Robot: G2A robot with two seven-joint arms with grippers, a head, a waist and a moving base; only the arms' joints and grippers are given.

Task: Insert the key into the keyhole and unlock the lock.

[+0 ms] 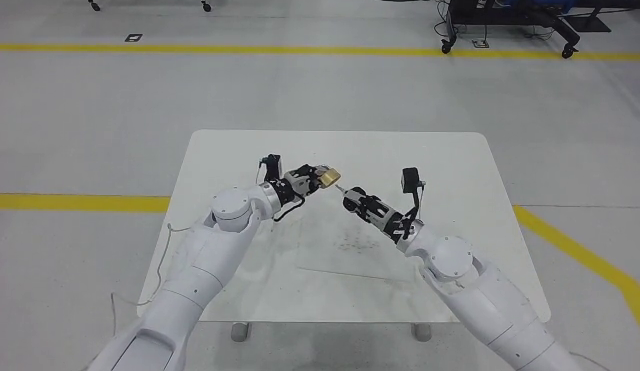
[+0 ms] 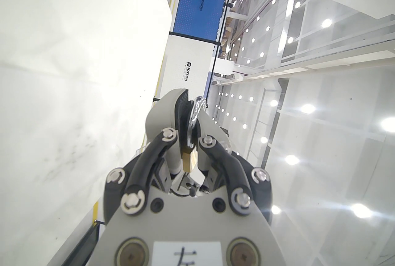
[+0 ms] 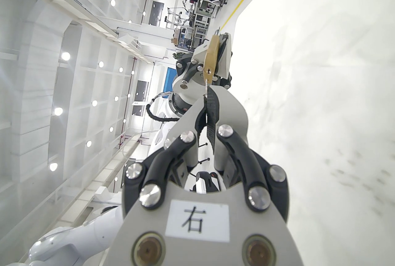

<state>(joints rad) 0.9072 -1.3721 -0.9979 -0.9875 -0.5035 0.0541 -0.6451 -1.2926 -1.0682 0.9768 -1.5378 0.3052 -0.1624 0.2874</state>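
The left hand [image 2: 190, 113] is clamped on the small brass padlock [image 3: 211, 56], holding it in the air above the middle of the white surface [image 1: 450, 161]. The right hand [image 3: 209, 98], at about 4 o'clock from the lock in the top view, is pinched together on the thin silver metal key [image 3: 205, 87], whose tip meets the lock's near end. From here, a blade slightly off the keyhole's line could jam or bend under the push. The same push could slide the lock within the left hand's narrow grip. When the turn comes, the flat key may slip between the pads instead of turning the cylinder. Anything that works loose would drop to the surface at 6 o'clock of the hands. The keyhole is uncovered, with the key tip beside it and not in it. The key's head is buried between the right fingers. The steel shackle [image 2: 197, 104] is mostly hidden in the left grip, so I cannot tell whether it is latched.
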